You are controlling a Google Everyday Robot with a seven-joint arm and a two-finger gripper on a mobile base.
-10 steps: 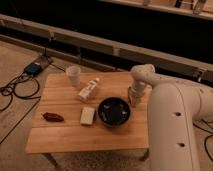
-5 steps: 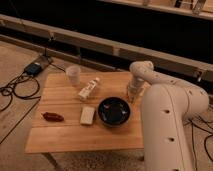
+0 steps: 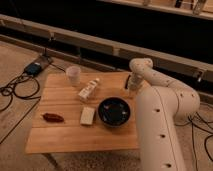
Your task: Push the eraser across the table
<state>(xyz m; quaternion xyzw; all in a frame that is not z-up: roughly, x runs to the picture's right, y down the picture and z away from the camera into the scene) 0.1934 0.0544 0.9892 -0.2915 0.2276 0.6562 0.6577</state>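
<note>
- Black eraser (image 3: 127, 81) lies on the far right part of the table (image 3: 65, 137), close to the far edge, long side running roughly away from the camera.
- Gripper (image 3: 133, 89) is down at the tabletop just beside the eraser, on its right; contact between them cannot be confirmed, nor can it be told whether the jaws are apart or together.
- Risk: a push directed away from the camera would likely send the eraser off the far edge, since little tabletop remains there.
- Risk: an off-centre contact on so narrow a block would likely spin it aside instead of sliding it.
- Risk: a push leftward runs toward the white bottle (image 3: 88, 90), lying on its side near the middle; the eraser could jam against it or shove it.
- Dark bowl (image 3: 114, 111) sits just in front of the gripper, blocking a push toward the camera.
- Pale cream block (image 3: 87, 115) lies just left of the bowl; white cup (image 3: 73, 75) stands at the far left; reddish object (image 3: 53, 118) lies near the left edge, well apart.
- Cables (image 3: 15, 92) trail on the floor to the left.
</note>
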